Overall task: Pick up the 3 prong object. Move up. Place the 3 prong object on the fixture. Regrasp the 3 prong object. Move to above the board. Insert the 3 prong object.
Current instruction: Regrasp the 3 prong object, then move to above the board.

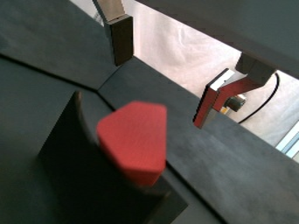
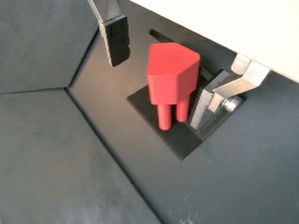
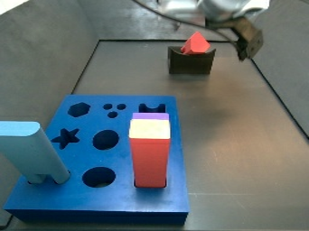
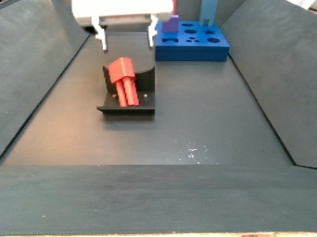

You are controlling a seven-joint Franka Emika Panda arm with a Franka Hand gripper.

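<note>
The salmon-red 3 prong object [image 2: 170, 77] rests on the dark fixture [image 2: 176, 140], with its prongs pointing down along the fixture's base. It shows in both side views [image 3: 196, 42] [image 4: 122, 74] and in a wrist view [image 1: 135, 140]. My gripper [image 2: 162, 94] is open and empty, and hangs just above the object with one finger on each side. One finger [image 2: 117, 39] stands clear of the object and the other finger [image 2: 211, 107] is close beside it. The gripper also shows in a side view [image 4: 125, 39]. The blue board [image 3: 108, 153] lies apart from the fixture [image 3: 191, 61].
A tall red block with a yellow top, a purple block and a light blue block [image 3: 31, 149] stand in the board. Dark sloping walls enclose the floor on all sides. The board sits at the far end in a side view [image 4: 192, 42].
</note>
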